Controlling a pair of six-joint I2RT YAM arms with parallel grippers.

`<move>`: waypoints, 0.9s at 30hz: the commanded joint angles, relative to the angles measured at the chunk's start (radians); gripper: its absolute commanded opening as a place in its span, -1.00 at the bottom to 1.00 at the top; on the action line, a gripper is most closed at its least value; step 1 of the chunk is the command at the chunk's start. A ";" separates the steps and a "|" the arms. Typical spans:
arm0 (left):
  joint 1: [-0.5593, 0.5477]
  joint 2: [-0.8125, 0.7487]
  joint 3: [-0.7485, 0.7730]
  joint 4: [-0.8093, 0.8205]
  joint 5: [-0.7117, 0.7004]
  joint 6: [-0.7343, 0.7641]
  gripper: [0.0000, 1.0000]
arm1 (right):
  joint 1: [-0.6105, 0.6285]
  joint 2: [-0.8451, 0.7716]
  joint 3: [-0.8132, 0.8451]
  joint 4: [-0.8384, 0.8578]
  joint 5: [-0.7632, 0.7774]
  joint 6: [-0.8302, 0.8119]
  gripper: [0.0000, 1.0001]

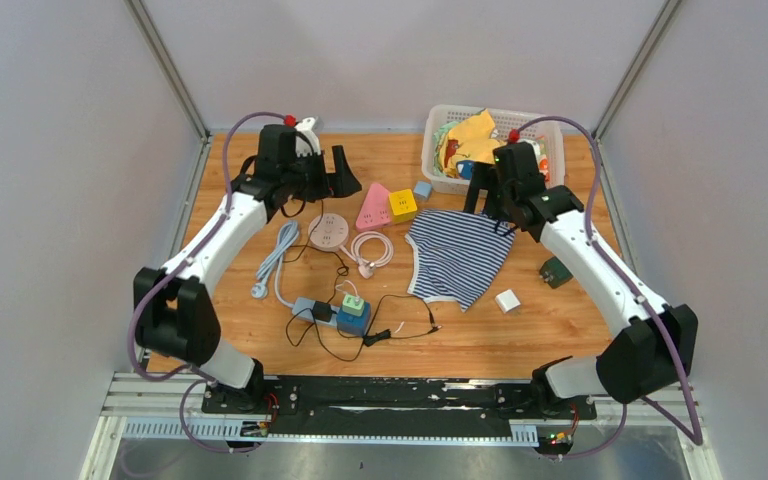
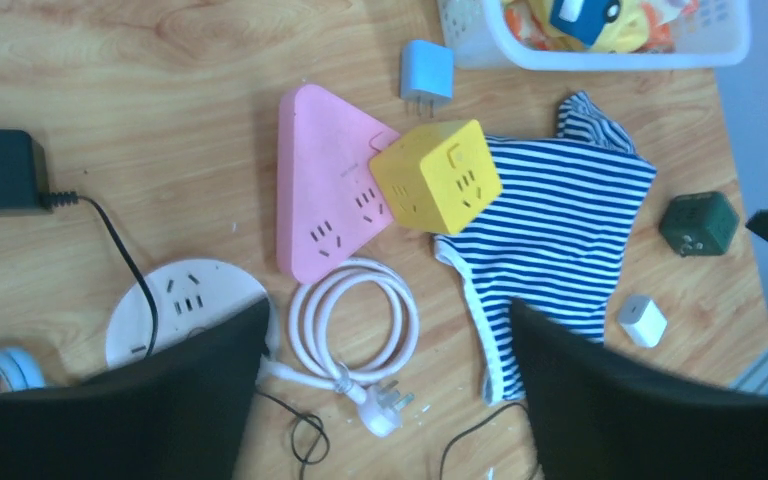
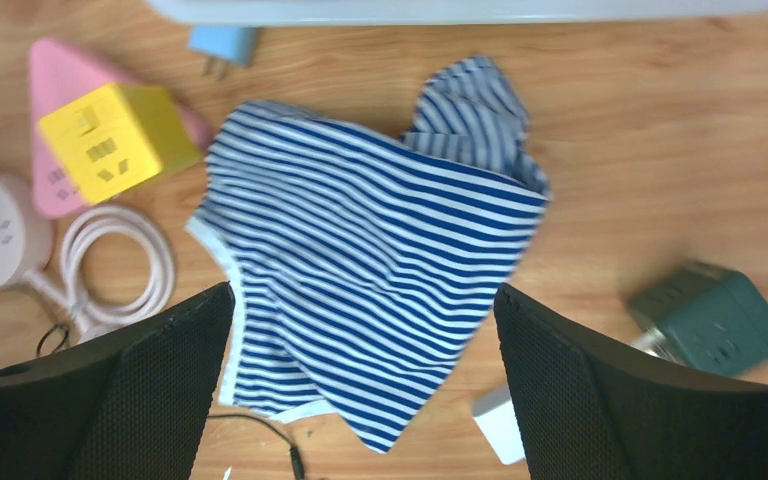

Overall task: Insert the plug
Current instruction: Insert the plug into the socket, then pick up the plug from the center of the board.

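A white three-pin plug (image 2: 392, 410) lies loose on the wooden table at the end of a coiled pale pink cable (image 2: 355, 320) that runs from a round white socket disc (image 2: 175, 300). From above, the plug (image 1: 365, 270) rests just right of the disc (image 1: 327, 231). Beside them sit a pink triangular socket (image 2: 325, 190) and a yellow cube socket (image 2: 438, 177). My left gripper (image 2: 388, 325) hovers open above the coil, holding nothing. My right gripper (image 3: 362, 300) hangs open over a blue-striped cloth (image 3: 380, 270), also holding nothing.
A long power strip (image 1: 340, 312) with chargers and black leads lies near the front. A blue adapter (image 2: 427, 72), green cube (image 3: 710, 318) and white adapter (image 2: 643, 321) are scattered about. A white basket (image 1: 440, 130) of clothes stands at the back right.
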 commanded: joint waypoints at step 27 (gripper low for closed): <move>-0.009 -0.691 -0.634 -0.082 -0.122 0.080 1.00 | -0.486 -0.024 -0.355 -0.031 0.220 0.267 0.79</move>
